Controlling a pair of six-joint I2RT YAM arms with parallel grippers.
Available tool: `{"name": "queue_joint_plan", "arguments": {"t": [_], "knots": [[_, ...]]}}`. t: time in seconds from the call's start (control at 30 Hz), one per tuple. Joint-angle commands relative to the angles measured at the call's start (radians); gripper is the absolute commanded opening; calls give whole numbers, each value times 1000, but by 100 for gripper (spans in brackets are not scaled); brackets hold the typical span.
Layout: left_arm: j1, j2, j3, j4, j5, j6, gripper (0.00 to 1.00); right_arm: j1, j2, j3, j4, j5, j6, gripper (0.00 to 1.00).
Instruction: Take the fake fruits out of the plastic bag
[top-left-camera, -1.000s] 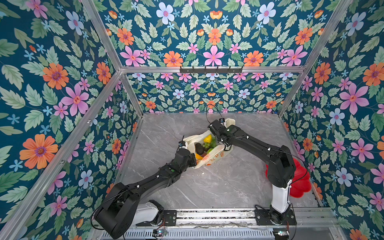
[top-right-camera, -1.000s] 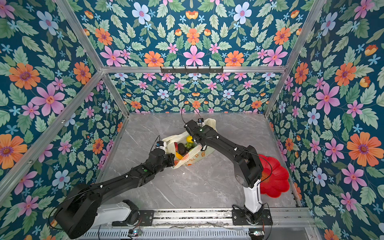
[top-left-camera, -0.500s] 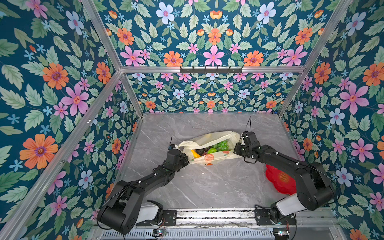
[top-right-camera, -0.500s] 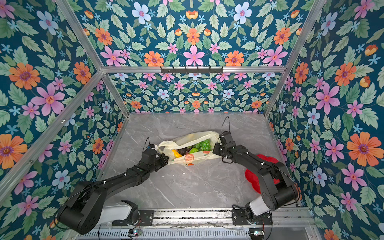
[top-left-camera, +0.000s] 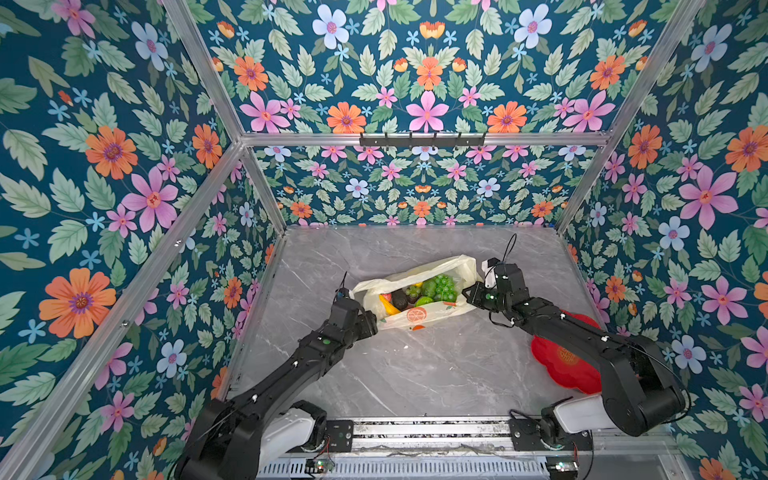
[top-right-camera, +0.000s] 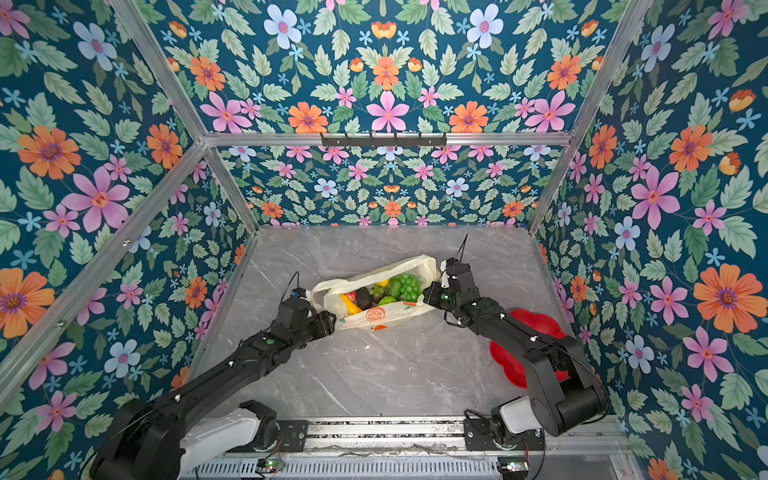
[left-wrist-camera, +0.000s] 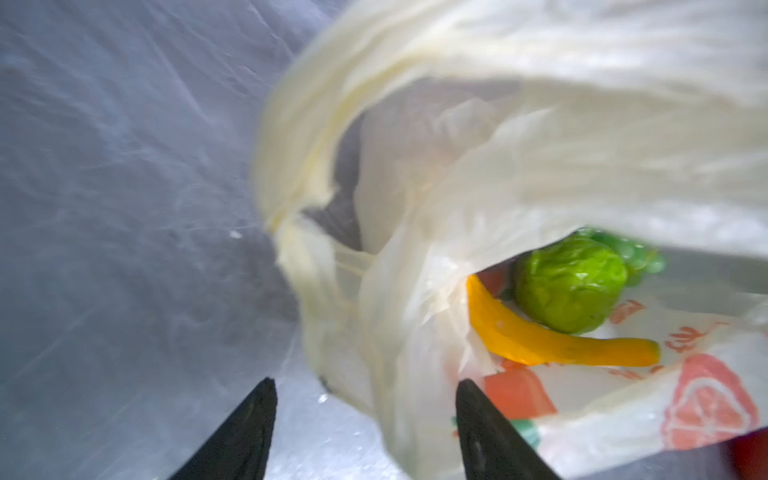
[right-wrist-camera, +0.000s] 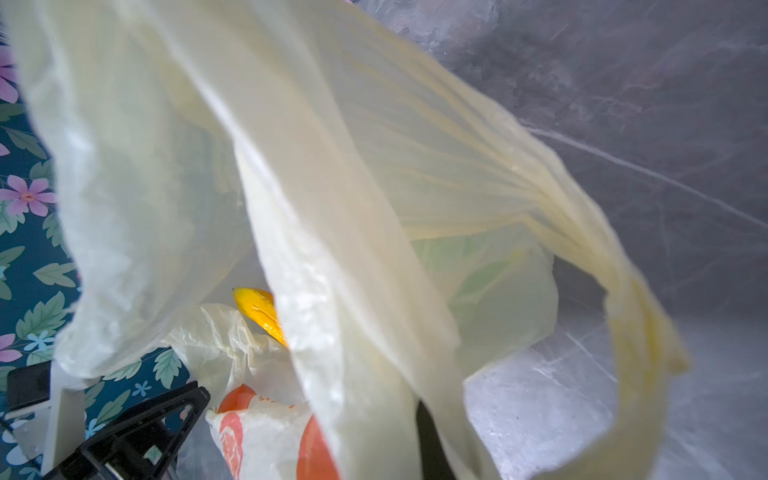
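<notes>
**Marble table, bag pinned at one end, left arm free to dig in**

Grey marble table (top-left-camera: 415, 374) between flowery walls (top-left-camera: 124, 166). The bag (top-left-camera: 419, 316) lies about mid-table, with its long axis running roughly 8 o'clock to 2 o'clock in both top views and its mouth gaping upward. As far as I can see the fruits (top-left-camera: 432, 291) are all inside it, none out on the table.

At the 2 o'clock end the right gripper (top-left-camera: 468, 293) looks clamped on the bag's plastic. Its wrist view is mostly draped plastic, so I can't tell which bit it has. At the 8 o'clock end the left gripper (top-left-camera: 371, 323) has its jaws apart and nothing pinched, with bag plastic just beside one of them.

What matters imo: the banana (top-left-camera: 388, 306) is the piece closest to the free gripper. It's just inside the mouth toward that gripper's 2 o'clock, lying more or less across the bag. The grapes (top-left-camera: 445, 286) are up at the far end by the right gripper.

The red plate (top-left-camera: 557, 365) sits at the bag's 4 o'clock, well apart, partly under the right arm.
</notes>
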Motion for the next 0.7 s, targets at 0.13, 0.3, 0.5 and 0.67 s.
{"name": "queue_joint_plan", "arguments": {"t": [0.13, 0.3, 0.5, 0.67], "knots": [[-185, -121, 174, -259, -346, 87, 79, 2, 6, 83, -136, 9, -81, 0], [-282, 124, 322, -251, -491, 223, 87, 4, -2, 98, -151, -2, -86, 0], [-281, 430, 494, -208, -715, 296, 88, 10, -22, 99, -172, -4, -92, 0], [-194, 624, 625, -190, -729, 311, 75, 12, -36, 86, -180, -1, -100, 0]]}}
